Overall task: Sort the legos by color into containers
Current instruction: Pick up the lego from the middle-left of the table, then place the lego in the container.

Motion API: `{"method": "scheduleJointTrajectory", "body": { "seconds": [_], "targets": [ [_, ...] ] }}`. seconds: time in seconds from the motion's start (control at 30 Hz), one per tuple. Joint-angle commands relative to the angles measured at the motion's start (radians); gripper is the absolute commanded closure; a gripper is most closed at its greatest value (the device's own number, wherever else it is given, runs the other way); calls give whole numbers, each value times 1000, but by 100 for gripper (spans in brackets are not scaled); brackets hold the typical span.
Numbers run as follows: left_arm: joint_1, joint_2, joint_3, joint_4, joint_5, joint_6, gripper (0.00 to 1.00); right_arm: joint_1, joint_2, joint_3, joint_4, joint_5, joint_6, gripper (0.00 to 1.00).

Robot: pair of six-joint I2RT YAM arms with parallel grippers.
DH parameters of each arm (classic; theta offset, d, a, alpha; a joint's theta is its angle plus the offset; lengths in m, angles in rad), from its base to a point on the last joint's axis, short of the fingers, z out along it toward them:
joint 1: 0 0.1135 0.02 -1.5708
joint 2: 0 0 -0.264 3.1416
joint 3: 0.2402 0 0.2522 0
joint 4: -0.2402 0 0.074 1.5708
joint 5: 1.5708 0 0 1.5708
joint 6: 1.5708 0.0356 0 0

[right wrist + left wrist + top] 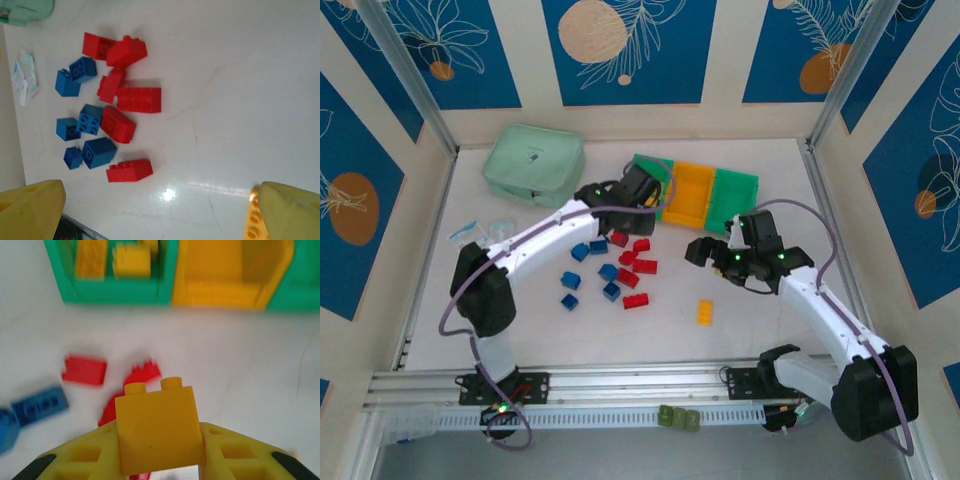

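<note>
left wrist: yellow lego [159,432] within tool [160,452]

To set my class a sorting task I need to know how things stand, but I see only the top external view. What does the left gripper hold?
Observer: The left gripper is shut on a yellow studded plastic brick.
Operator: Is the green bin in front of it empty?
Observer: No, that green open-top plastic bin holds yellow bricks.
Operator: And the right gripper?
Observer: The right gripper is open, its fingers wide apart and gripping nothing.
</note>
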Motion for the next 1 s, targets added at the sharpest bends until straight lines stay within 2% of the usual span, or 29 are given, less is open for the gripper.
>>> {"method": "scheduleJointTrajectory", "body": {
  "seconds": [0.0, 0.17, 0.37, 0.47, 0.5, 0.73, 0.97],
  "targets": [
    [42, 101, 80, 85, -21, 77, 66, 4, 39, 54, 42, 1, -22, 1],
    [116, 306, 297, 99, -29, 82, 67, -4, 115, 109, 42, 0, -38, 1],
    [150, 517, 552, 90, -104, 134, 66, -18, 153, 132, 47, -12, -44, 1],
    [159, 575, 630, 73, -134, 156, 58, -24, 162, 137, 41, -14, -49, 1],
    [162, 581, 640, 76, -131, 164, 55, -27, 161, 137, 37, -14, -51, 1],
    [162, 528, 623, 84, -93, 182, 49, -40, 162, 141, 40, -21, -46, 1],
    [147, 373, 461, 64, 88, 126, 46, -59, 127, 124, 15, -18, -47, 1]
  ]
}}
